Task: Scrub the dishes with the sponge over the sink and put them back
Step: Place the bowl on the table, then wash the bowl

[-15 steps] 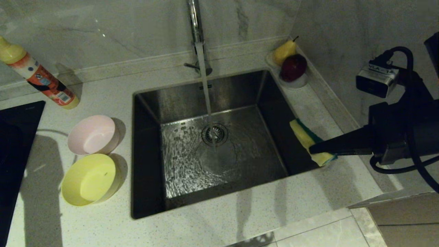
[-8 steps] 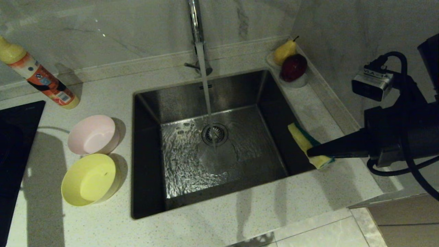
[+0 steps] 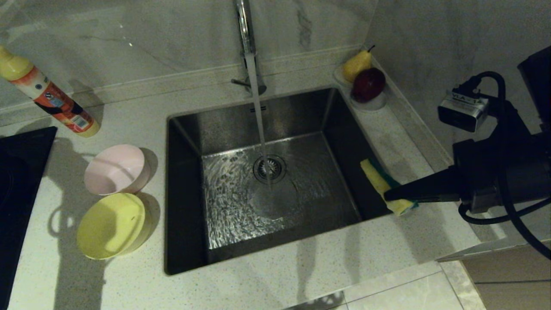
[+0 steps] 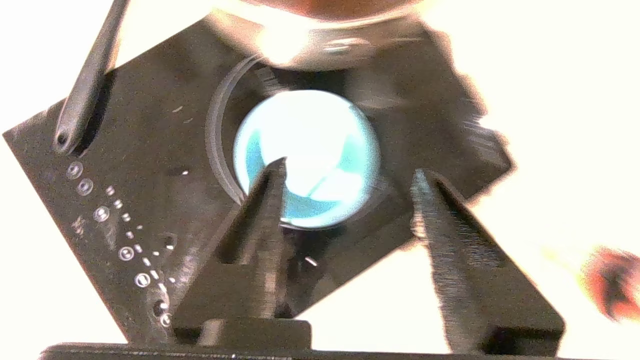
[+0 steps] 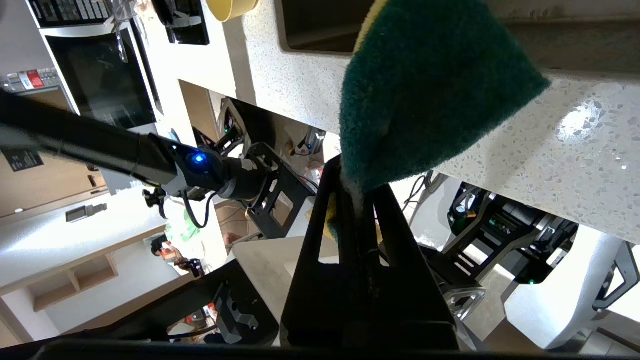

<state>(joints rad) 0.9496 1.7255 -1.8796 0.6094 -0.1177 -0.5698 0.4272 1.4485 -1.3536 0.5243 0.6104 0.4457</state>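
The pink bowl [image 3: 116, 168] and the yellow bowl [image 3: 112, 224] stand on the counter left of the sink [image 3: 275, 112]. Water runs from the tap [image 3: 245, 30] onto the drain [image 3: 269, 168]. In the left wrist view the light blue bowl [image 4: 310, 145] rests on the black hob [image 4: 150, 190]. My left gripper [image 4: 348, 167] hangs over it, open, holding nothing; one fingertip overlaps the bowl's rim. It is outside the head view. My right gripper [image 3: 387, 196] [image 5: 350, 175] is shut on the sponge [image 3: 379, 183] [image 5: 430, 85] at the sink's right edge.
A spray bottle [image 3: 47, 97] stands upright at the back left. A white dish with a pear and an apple [image 3: 366, 82] sits in the back right corner by the wall. The hob [image 3: 21, 172] fills the left edge of the counter.
An arm's shadow has spread across the pink and yellow bowls on the left counter. The right gripper with the sponge has crept slightly toward the sink.
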